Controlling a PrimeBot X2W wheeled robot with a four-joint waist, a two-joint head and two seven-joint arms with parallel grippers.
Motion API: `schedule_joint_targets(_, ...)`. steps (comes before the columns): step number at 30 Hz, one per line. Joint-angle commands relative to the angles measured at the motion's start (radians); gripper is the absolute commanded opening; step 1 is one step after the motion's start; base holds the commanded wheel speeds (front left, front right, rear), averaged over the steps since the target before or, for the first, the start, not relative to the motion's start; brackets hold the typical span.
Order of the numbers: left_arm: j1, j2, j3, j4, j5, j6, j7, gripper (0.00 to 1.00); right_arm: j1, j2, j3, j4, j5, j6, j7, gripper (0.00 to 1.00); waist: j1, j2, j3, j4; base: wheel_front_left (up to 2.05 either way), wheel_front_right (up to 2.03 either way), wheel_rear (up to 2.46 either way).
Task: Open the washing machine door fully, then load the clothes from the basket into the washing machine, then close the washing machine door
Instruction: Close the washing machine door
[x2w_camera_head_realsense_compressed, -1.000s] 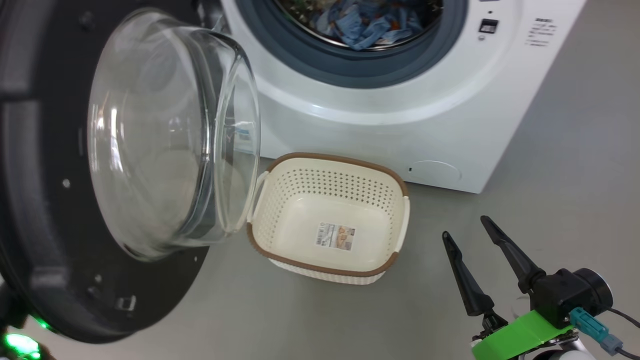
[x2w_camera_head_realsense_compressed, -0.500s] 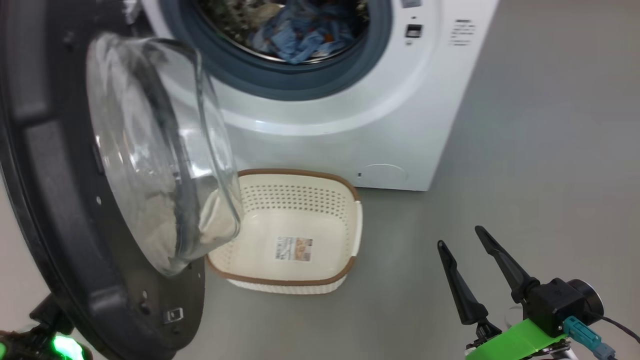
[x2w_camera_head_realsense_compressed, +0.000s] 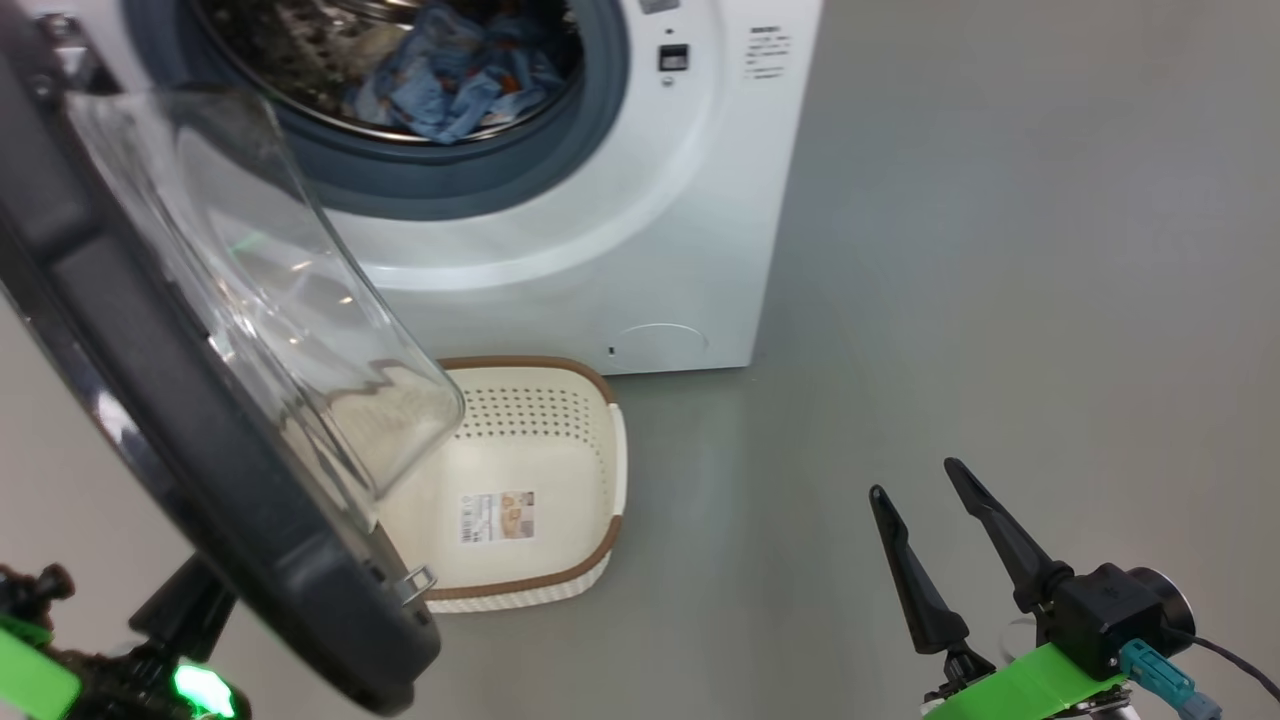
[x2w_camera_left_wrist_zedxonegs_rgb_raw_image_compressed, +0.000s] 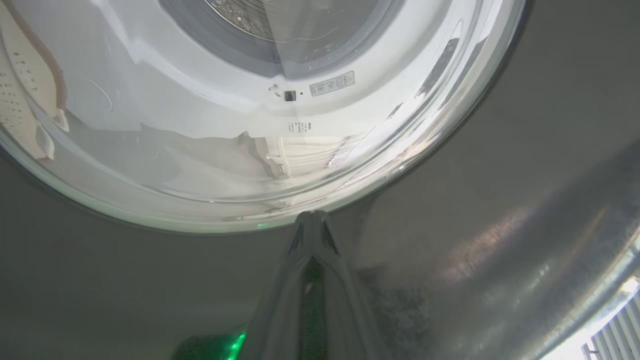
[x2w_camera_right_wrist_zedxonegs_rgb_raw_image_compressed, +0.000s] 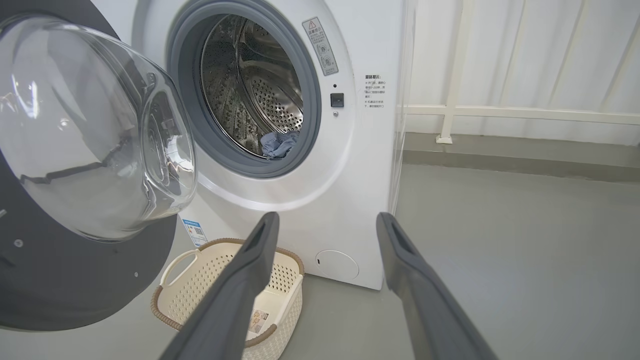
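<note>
The white washing machine (x2w_camera_head_realsense_compressed: 560, 250) stands at the upper left with its drum uncovered. Blue clothes (x2w_camera_head_realsense_compressed: 450, 70) lie in the drum, and the right wrist view shows the clothes (x2w_camera_right_wrist_zedxonegs_rgb_raw_image_compressed: 278, 144) as a small blue heap. The black washing machine door (x2w_camera_head_realsense_compressed: 130, 350) hangs part-way open, its glass bowl over the left of the basket (x2w_camera_head_realsense_compressed: 600, 440), which holds just a paper label. My left gripper (x2w_camera_left_wrist_zedxonegs_rgb_raw_image_compressed: 312, 217) is shut, tips against the door's dark outer face below the glass. My right gripper (x2w_camera_head_realsense_compressed: 915, 478) is open and holds nothing, right of the basket.
Grey floor spreads to the right of the machine. A pale railing (x2w_camera_right_wrist_zedxonegs_rgb_raw_image_compressed: 500, 112) and wall run behind it in the right wrist view. The door (x2w_camera_right_wrist_zedxonegs_rgb_raw_image_compressed: 60, 280) overhangs the basket (x2w_camera_right_wrist_zedxonegs_rgb_raw_image_compressed: 200, 285) on the left.
The head camera has turned, shifting the whole picture left. The door has swung toward the machine and now covers more of the basket. The right gripper stays open.
</note>
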Motion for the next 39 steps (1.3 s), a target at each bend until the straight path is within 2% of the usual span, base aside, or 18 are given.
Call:
schedule_joint_targets(1, -0.052, 0.010, 0.020, -0.024, 0.006, 0.002, 0.004, 0.00, -0.019, 0.003, 0.025, -0.021, 0.007, 0.002, -0.010, 1.00, 0.0000, 0.0000, 0.011, -0.029, 0.00, 0.00, 0.00)
schedule_joint_targets(19, -0.273, -0.090, -0.033, 0.137, 0.069, -0.028, -0.059, 0.00, -0.079, 0.017, 0.027, 0.018, 0.017, 0.002, -0.047, 1.00, 0.0000, 0.0000, 0.056, -0.144, 0.00, 0.00, 0.00)
schedule_joint_targets(39, -0.521, -0.157, -0.041, 0.435, 0.130, -0.045, -0.122, 0.00, -0.106, 0.023, 0.039, 0.056, 0.032, 0.002, -0.071, 1.00, 0.0000, 0.0000, 0.071, -0.237, 0.00, 0.00, 0.00)
